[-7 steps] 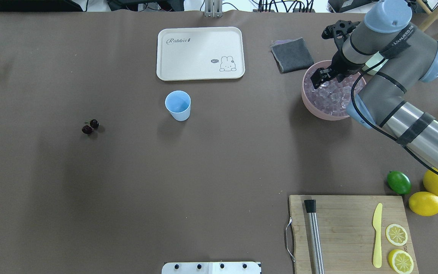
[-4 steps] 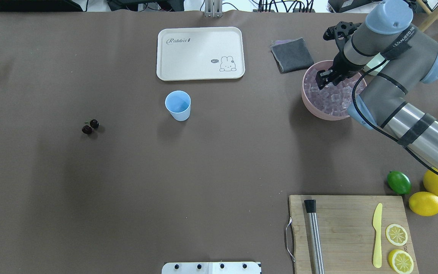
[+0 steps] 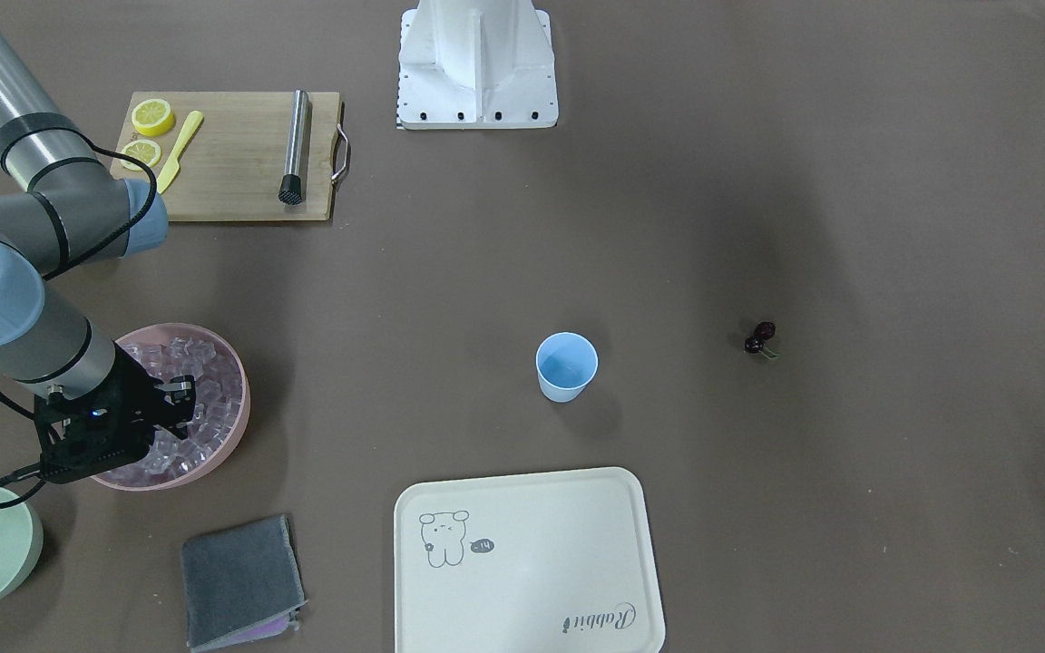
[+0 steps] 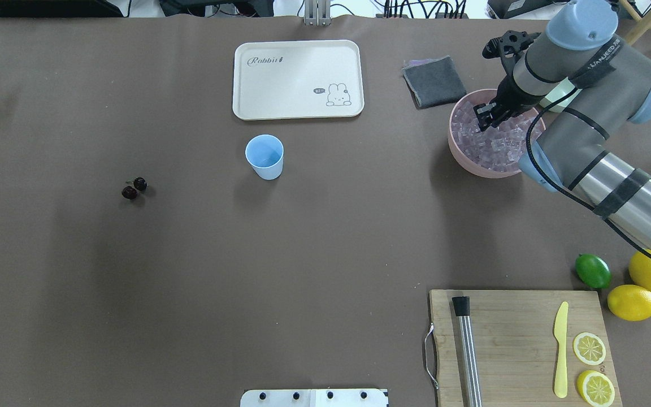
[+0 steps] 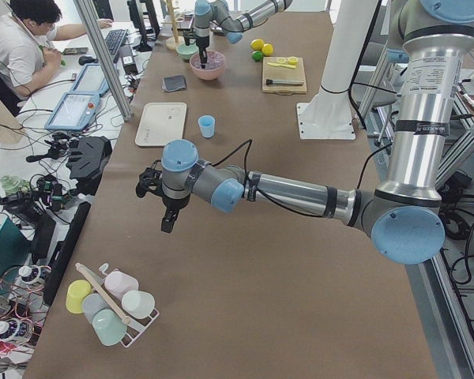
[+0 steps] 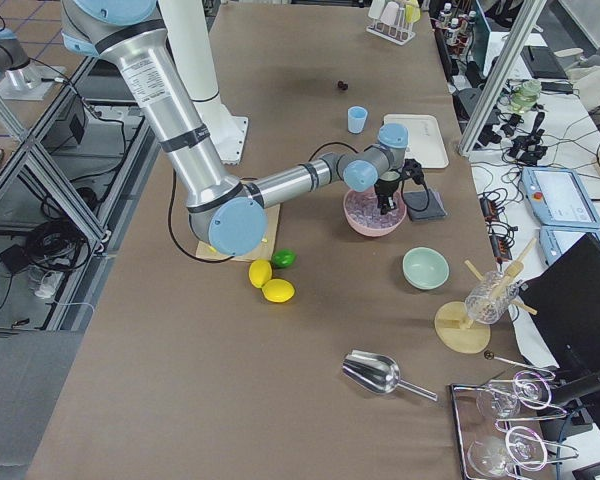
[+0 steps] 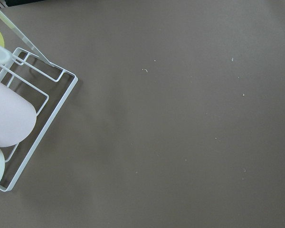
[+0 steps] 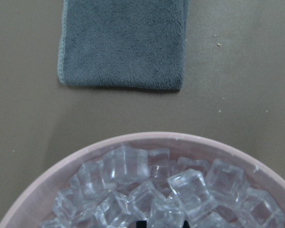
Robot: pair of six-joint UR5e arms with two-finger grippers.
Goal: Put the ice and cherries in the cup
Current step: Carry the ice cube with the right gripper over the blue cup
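Right claw sunk in ice at pink bowl's 11 o'clock, tips apart; a slick cube could squirt free before the cup.

Bare table between cup and pink bowl, tray behind

Bright, even overhead light casts soft shadows beside the cup, and every view is sharp.
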